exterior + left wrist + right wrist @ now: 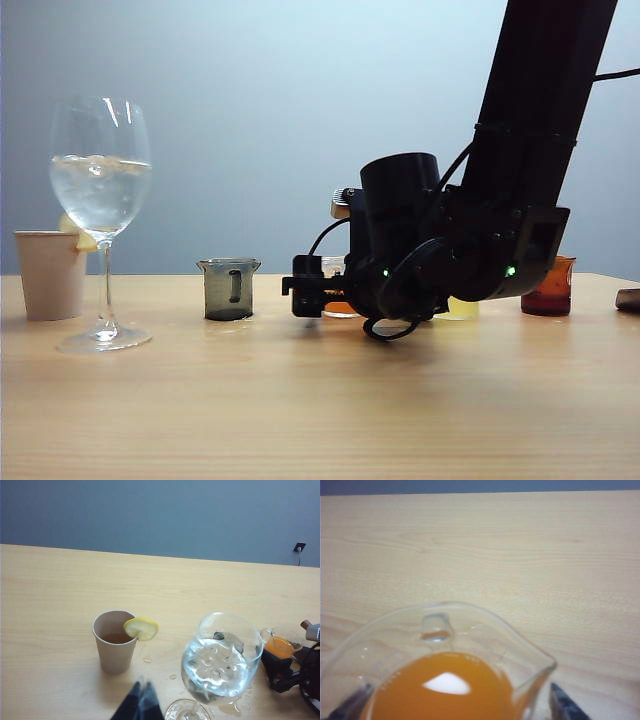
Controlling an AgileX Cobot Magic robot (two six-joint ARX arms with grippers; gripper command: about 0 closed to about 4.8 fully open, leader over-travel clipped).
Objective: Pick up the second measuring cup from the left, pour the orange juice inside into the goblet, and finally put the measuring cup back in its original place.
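- Right now I am at the pick-up step: my right gripper (306,286) sits low over the light wooden table (320,400), near the middle of the scene, reaching leftward around the small clear beaker-like measuring cup (333,268).
- That cup, second from the left in the row, stands on the table with bright opaque orange juice (440,690) in its lower part.
- From the right wrist camera I see one dark fingertip (565,705) on each side of the cup's flared rim, with the jaws spread wide and not yet pressing the glass; nothing is held.
- To the cup's left stands the smoky grey measuring cup (229,288), apart from it.
- Farther left is the tall clear stemmed goblet (101,180), its bowl about half full of clear liquid, upright beside a beige paper cup (50,273) with a lemon slice (141,628) on its rim.
- My left gripper (138,705) hangs near the goblet's foot; only a blurred dark tip shows, and the gripper is shut.
- Next, I judge, the right jaws must close squarely on the cup's body, then lift it level so no juice spills before carrying it left to the goblet.
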